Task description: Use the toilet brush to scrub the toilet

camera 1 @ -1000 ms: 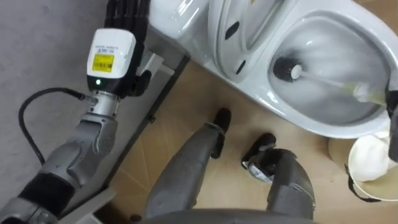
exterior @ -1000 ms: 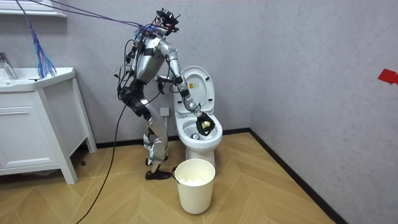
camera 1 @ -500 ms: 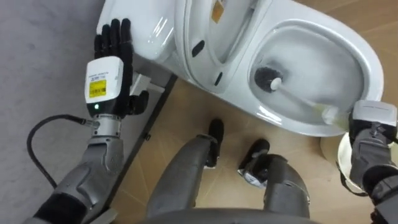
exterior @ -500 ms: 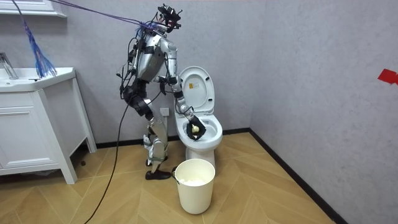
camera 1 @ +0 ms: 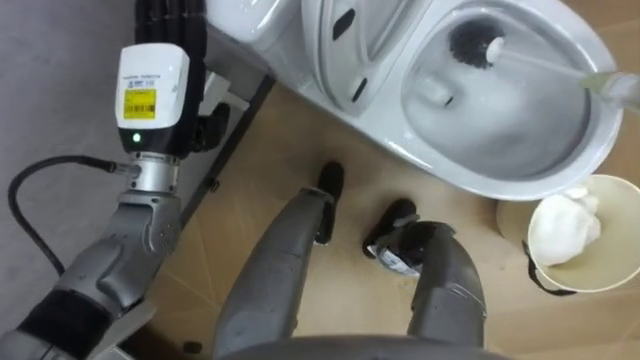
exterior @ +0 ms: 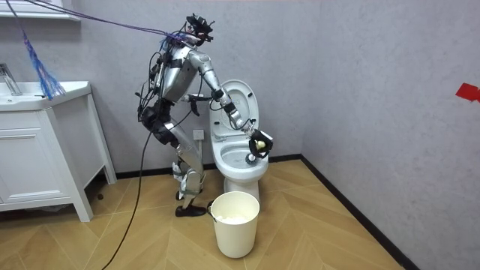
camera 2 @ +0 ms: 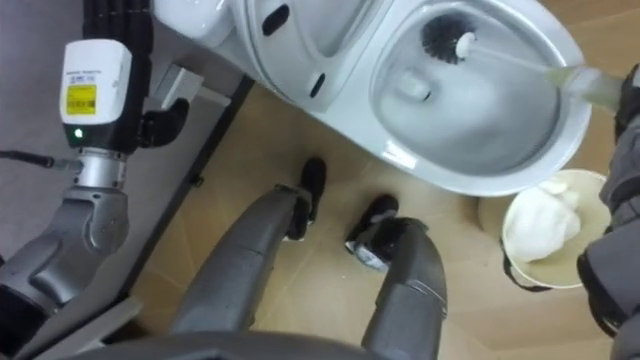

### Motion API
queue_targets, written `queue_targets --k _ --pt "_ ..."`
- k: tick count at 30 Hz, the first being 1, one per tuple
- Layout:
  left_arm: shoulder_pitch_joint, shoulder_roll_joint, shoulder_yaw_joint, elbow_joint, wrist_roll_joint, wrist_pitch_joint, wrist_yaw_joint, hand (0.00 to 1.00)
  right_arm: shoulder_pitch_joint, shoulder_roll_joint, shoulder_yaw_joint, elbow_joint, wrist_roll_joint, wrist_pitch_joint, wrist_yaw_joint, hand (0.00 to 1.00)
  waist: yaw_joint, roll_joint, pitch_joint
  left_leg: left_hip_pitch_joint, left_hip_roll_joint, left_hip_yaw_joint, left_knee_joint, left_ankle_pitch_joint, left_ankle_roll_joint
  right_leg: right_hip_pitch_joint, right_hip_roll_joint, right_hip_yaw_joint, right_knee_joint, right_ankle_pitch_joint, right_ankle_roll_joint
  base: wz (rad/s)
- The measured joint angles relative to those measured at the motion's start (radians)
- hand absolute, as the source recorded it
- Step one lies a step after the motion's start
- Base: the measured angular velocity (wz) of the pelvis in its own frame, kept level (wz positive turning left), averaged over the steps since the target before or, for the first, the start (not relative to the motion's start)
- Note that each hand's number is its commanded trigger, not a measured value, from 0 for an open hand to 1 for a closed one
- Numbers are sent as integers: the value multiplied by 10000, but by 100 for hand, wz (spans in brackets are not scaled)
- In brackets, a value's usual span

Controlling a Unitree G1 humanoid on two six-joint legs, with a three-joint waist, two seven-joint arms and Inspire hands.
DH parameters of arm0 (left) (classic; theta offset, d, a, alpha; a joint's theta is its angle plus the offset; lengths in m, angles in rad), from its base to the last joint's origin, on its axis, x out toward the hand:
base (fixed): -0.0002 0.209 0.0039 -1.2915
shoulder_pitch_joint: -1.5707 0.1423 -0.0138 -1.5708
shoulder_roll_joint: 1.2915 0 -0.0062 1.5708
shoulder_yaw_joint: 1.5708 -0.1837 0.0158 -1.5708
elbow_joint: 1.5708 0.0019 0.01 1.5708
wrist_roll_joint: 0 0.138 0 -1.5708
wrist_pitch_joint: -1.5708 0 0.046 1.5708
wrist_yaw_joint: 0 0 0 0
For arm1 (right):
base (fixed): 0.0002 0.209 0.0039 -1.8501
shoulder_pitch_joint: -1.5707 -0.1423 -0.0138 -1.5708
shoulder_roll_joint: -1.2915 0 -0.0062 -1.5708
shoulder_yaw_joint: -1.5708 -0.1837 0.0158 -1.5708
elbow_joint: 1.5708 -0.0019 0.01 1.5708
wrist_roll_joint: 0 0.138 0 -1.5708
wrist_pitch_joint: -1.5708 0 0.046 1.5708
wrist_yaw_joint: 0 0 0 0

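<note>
As R hand (exterior: 260, 142) grips brush (camera 1: 478, 45), its head's in toilet bowl (camera 1: 470, 178)

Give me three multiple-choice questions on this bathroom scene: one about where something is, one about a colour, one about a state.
1. Where is the head of the brush?
A) in the toilet bowl
B) in the bin
C) on the floor

2. What colour are its bristles?
A) red
B) black
C) yellow

3. How is the toilet lid?
A) shut
B) raised
C) taken off

Answers:
1 A: the head sits inside the bowl, below the rim.
2 B: the bristles are black.
3 B: the lid stands upright behind the open bowl.
</note>
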Motion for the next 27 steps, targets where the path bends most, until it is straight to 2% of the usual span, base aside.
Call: queue_targets --k 3,4,5,6,7,8,9,10,11,13,15,17,22,23,27 --pt "-103 55 -10 77 -29 -41 -356 0 73 32 10 -255 -164 26 1 100 105 85 6 60 11 -16 -72 -18 80 66 19 -18 -14 46 101 -5" --pt "-126 55 -32 85 -27 -70 -478 0 168 53 14 -389 -224 42 1 100 148 198 35 74 15 -58 -67 -19 73 124 38 -65 -51 103 118 0" --pt "-125 43 -90 165 -28 -74 -539 0 227 165 25 -394 -352 79 2 100 207 366 90 154 17 -71 -68 -5 93 244 46 -94 -89 142 137 0" --pt "-128 -12 -99 231 -23 -83 -604 0 308 226 44 -413 -482 134 3 100 286 468 84 191 26 -72 -67 -6 96 295 63 -98 -124 156 145 0" --pt "-122 -133 -167 278 54 -90 -715 0 535 282 146 -599 -766 287 27 100 432 749 71 243 22 -125 -66 -7 102 396 85 -145 -213 180 135 0" --pt "-94 -162 -202 289 68 -82 -822 0 721 380 208 -696 -1162 385 57 100 477 935 54 243 -12 -117 -96 17 137 383 50 -142 -210 195 159 0" --pt "-50 -172 -214 311 58 -69 -845 0 792 470 225 -699 -1393 449 102 100 514 1034 63 242 -22 -117 -109 21 141 374 46 -131 -219 204 173 0" --pt "24 -204 -317 435 53 -56 -893 0 1023 637 427 -701 -1728 709 206 100 649 1190 44 227 -20 -127 -100 21 147 363 70 -121 -255 252 211 -6" --pt "181 -211 -426 508 55 -36 -896 0 1233 861 420 -703 -1716 987 275 100 684 1307 -27 184 28 -158 -100 15 155 366 171 -120 -367 316 244 -8" --pt "333 -267 -541 598 48 -53 -908 0 1441 1085 410 -864 -1661 1175 326 100 630 1360 -63 179 59 -162 -161 18 155 372 231 -134 -472 365 197 -10" --pt "369 -377 -549 590 69 -120 -917 0 1660 1104 394 -1255 -1674 1230 331 100 581 1378 -76 176 136 -158 -131 26 169 404 362 -117 -593 442 93 -11" --pt "501 -458 -534 573 -62 -250 -912 0 2098 1291 358 -1946 -1713 1493 444 100 222 1513 -173 266 203 -192 -189 21 142 637 511 -260 -836 462 57 7" --pt "1172 -502 -498 687 -555 -236 -865 0 3539 1758 -172 -3331 -1709 1877 538 100 -279 1651 -288 721 325 -267 -376 -88 11 1198 788 -262 -1247 417 63 3" --pt "1354 -506 -476 683 -836 -235 -851 0 3929 1850 -376 -3843 -1712 1899 566 100 -451 1661 -296 844 376 -230 -440 -102 -11 1314 844 -252 -1352 434 48 -8" --pt "1653 -507 -440 679 -1539 -235 -686 0 4723 2149 -855 -4608 -1709 1908 625 100 -699 1699 -336 979 463 -155 -614 -96 -70 1393 938 -241 -1519 480 -19 -8"
